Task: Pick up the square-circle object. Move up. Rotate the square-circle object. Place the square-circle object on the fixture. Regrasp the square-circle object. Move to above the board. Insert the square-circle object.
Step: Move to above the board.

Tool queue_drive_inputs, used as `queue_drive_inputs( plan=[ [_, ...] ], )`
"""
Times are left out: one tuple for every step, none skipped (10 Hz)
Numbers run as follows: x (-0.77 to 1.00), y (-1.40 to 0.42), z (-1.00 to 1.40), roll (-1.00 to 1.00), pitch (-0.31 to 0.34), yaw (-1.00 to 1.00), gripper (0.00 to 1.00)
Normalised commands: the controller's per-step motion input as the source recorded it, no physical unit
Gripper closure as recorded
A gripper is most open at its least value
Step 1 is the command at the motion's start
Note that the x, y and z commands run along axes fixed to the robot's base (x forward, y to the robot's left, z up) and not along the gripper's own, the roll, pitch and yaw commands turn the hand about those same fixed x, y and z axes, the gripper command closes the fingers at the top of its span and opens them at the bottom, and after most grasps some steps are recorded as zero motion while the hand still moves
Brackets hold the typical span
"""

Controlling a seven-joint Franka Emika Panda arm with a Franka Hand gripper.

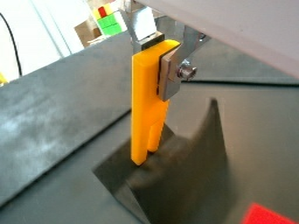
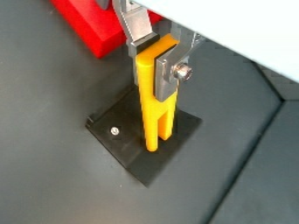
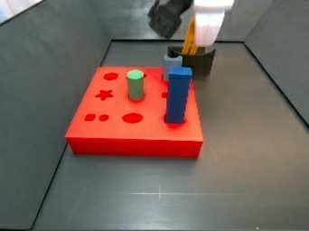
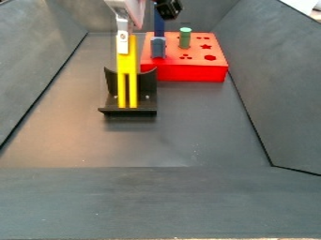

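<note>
While the gripper hangs over the fixture, its silver fingers are clamped on the upper end of the square-circle object, which stands upright with its two legs pointing down at the fixture's base plate. In a side view the yellow peg rises in front of the dark bracket, beside the red board, which carries a blue peg and a green cylinder

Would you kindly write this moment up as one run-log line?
gripper: shut on yellow peg | peg: upright, prongs down on fixture | red board: blue peg, green cylinder seated | insertion: not yet done
</note>
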Motion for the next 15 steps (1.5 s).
queue_drive_inputs(
  plan=[
    [0.13, 0.17, 1.0, -0.1, 0.34, -0.01, 1.0],
    [0.13, 0.15, 1.0, -0.06, 0.321, 0.05, 1.0],
    [0.13, 0.14, 1.0, -0.05, 0.296, 0.07, 1.0],
    [0.12, 0.13, 1.0, -0.05, 0.239, 0.1, 1.0],
    [0.12, 0.13, 1.0, -0.06, 0.201, 0.11, 1.0],
    [0.11, 0.12, 1.0, -0.07, 0.167, 0.11, 1.0],
    [0.11, 0.11, 1.0, -0.08, 0.137, 0.1, 1.0],
    [0.1, 0.1, 1.0, -0.09, 0.124, 0.09, 1.0],
    [0.1, 0.09, 1.0, -0.09, 0.112, 0.07, 1.0],
    [0.09, 0.08, 1.0, -0.09, 0.115, 0.06, 1.0],
    [0.09, 0.07, 1.0, -0.1, 0.116, 0.05, 1.0],
    [0.08, 0.05, 0.94, -0.1, 0.12, 0.04, 1.0],
    [0.06, 0.04, 0.79, -0.1, 0.124, 0.04, 1.0],
    [0.04, 0.02, 0.58, -0.1, 0.126, 0.04, 1.0],
    [0.03, 0.01, 0.43, -0.1, 0.13, 0.03, 1.0]
  ],
)
